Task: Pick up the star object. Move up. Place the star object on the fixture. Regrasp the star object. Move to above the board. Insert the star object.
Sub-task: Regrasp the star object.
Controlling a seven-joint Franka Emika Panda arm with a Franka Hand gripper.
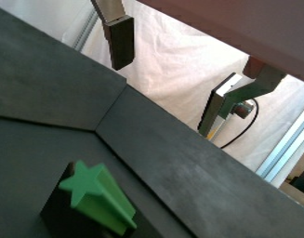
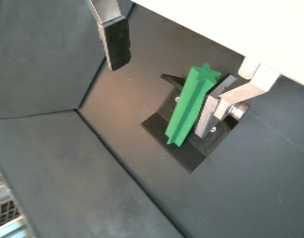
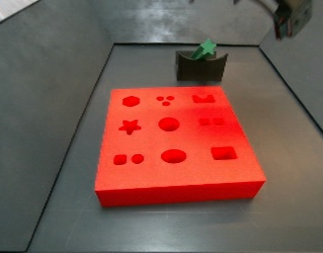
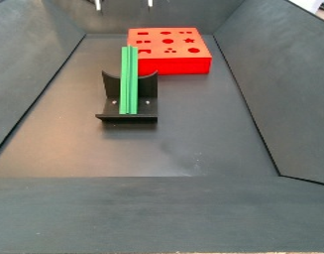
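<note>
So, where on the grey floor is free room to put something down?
Free: the wide floor in front of the fixture, and strips beside the board. Crowded: the narrow gap between fixture and board. The star object rests on the fixture. The pincer hangs open above it, holding nothing.

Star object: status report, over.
Gripper open, empty, raised clear of the fixture. Star object rests on the fixture, tilted. Board holes unobstructed.

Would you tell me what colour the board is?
Bright red, with darker recessed holes; the board shows best in a side view. The gripper is open above the fixture.
</note>
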